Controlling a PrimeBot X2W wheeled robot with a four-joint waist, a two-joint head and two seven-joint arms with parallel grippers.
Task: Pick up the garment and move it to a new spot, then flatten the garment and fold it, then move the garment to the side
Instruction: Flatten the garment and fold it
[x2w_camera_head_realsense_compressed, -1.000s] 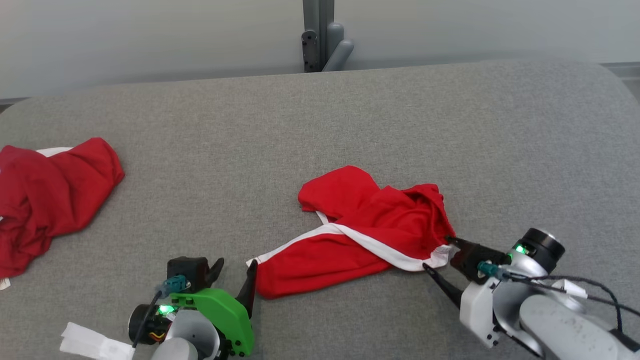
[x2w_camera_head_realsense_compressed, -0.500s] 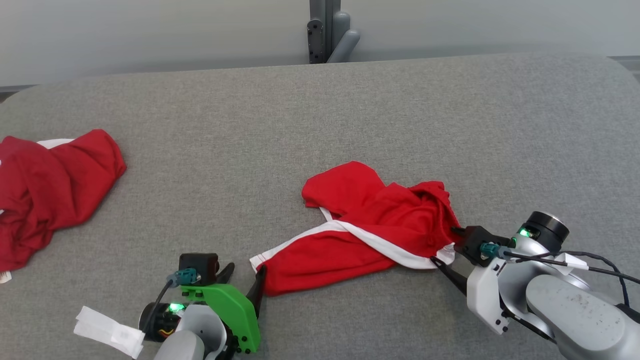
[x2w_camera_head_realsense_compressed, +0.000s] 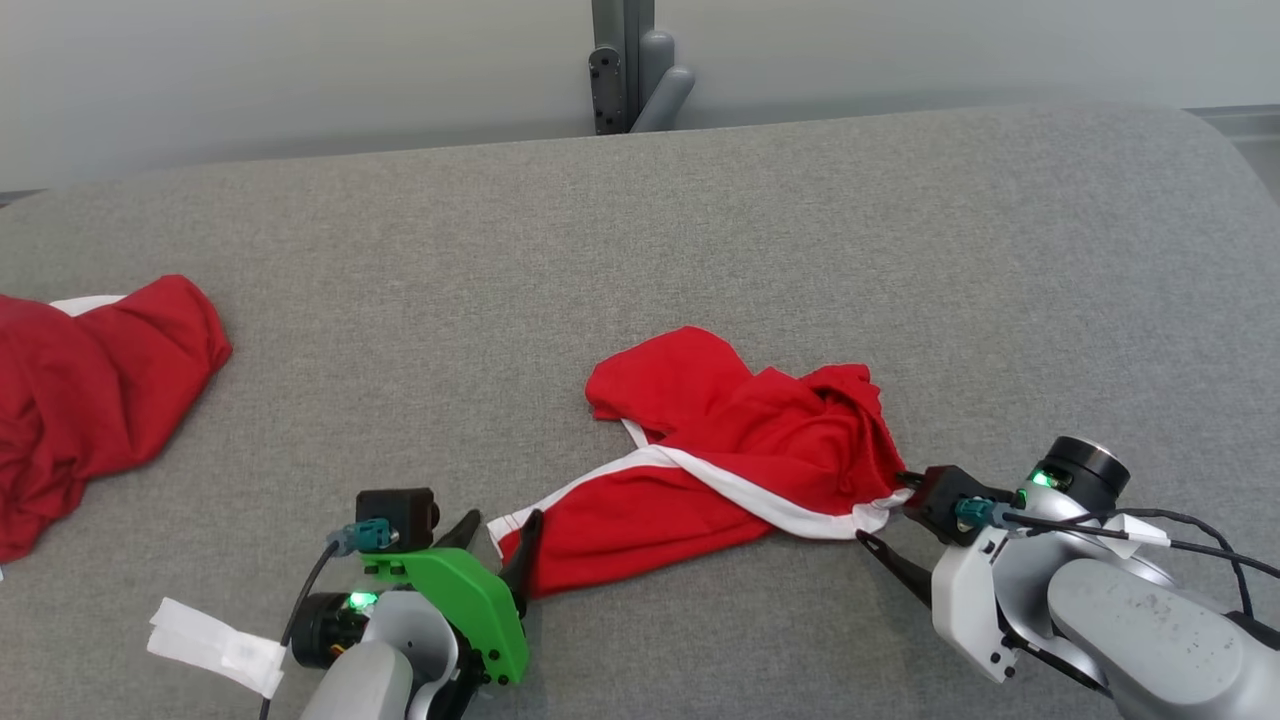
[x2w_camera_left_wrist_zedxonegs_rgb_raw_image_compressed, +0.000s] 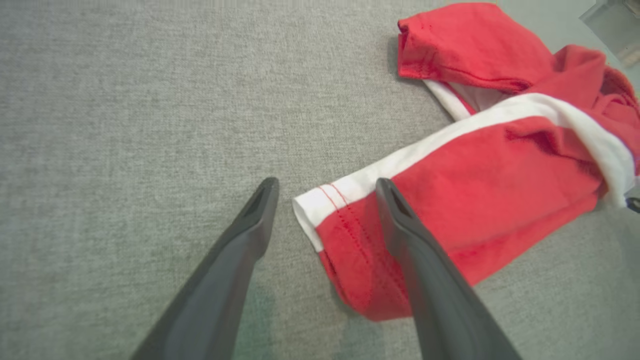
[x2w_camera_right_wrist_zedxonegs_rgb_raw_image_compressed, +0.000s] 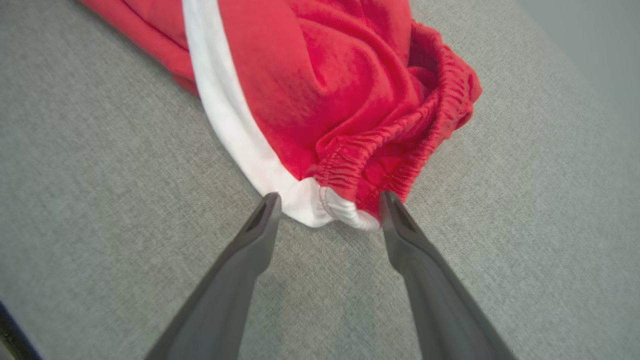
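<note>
The garment (x2w_camera_head_realsense_compressed: 740, 465) is a pair of red shorts with a white side stripe (x2w_camera_left_wrist_zedxonegs_rgb_raw_image_compressed: 510, 107); it lies crumpled on the grey table (x2w_camera_head_realsense_compressed: 700, 220), toward the table's near edge and a little right of its middle; one leg stretches out flat toward the near left, its stitched hem (x2w_camera_left_wrist_zedxonegs_rgb_raw_image_compressed: 325, 220) ending in a white corner; the other leg is folded over on the far side; the gathered elastic waistband (x2w_camera_right_wrist_zedxonegs_rgb_raw_image_compressed: 400, 145) bunches up at the right end, rumpled and gaping.

garment (x2w_camera_head_realsense_compressed: 740, 470): bright red, white side stripe
other cloth (x2w_camera_head_realsense_compressed: 90, 400), way left of garment: red too
surface (x2w_camera_head_realsense_compressed: 700, 230): plain grey weave
</note>
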